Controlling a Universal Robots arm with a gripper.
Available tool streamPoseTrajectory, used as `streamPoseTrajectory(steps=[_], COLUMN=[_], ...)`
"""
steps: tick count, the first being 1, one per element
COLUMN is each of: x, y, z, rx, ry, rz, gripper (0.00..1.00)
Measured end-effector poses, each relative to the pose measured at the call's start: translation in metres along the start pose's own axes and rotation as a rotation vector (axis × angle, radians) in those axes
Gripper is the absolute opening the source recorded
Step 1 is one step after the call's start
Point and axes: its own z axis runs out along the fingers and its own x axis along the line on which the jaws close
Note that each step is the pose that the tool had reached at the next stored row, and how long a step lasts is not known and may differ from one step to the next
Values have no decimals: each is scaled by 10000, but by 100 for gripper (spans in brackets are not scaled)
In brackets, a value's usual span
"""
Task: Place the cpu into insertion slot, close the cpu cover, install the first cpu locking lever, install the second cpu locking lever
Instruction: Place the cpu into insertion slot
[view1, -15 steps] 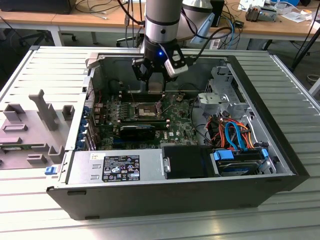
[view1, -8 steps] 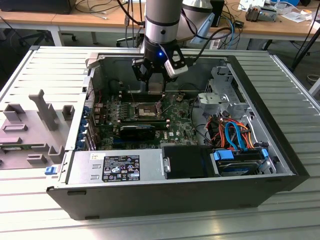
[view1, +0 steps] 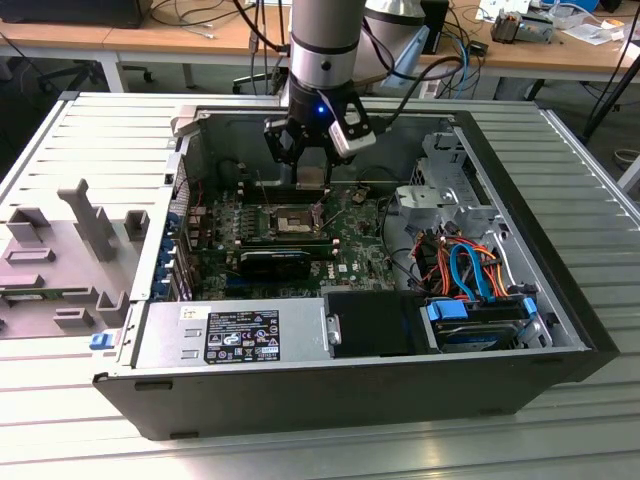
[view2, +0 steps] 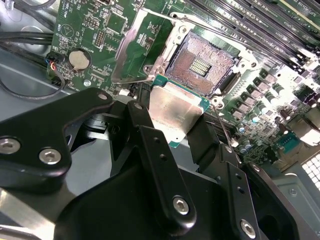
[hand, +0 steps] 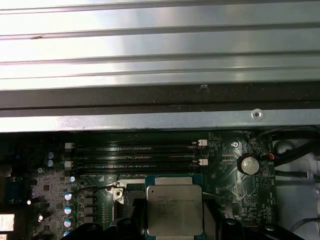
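My gripper (view1: 313, 165) hangs inside the open computer case, shut on the cpu (view1: 313, 178), a flat silver-grey square held by two opposite edges. In the second wrist view the cpu (view2: 175, 112) sits between the black fingers (view2: 146, 127) and hovers just short of the insertion slot (view2: 202, 62), apart from it. The slot (view1: 290, 218) is bare, its dark contact field exposed. The cpu cover (view2: 137, 47) stands swung open beside the slot. A thin locking lever (view2: 223, 127) sticks up near the slot's corner. The first wrist view shows the cpu (hand: 174, 210) from above, over the green board.
Long memory slots (hand: 135, 155) and a coin battery (hand: 248, 164) flank the socket. A black expansion card (view1: 275, 262), the power supply (view1: 235, 335), a drive cage (view1: 440, 195) and orange and blue cables (view1: 465, 265) crowd the case. A grey fixture (view1: 70, 250) lies at the exterior view's left.
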Motion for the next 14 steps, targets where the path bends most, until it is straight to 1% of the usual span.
streamPoseTrajectory(steps=[14], x=[-1], y=[-6], z=[34], rx=[0], ry=[0], rz=[0], gripper=[54])
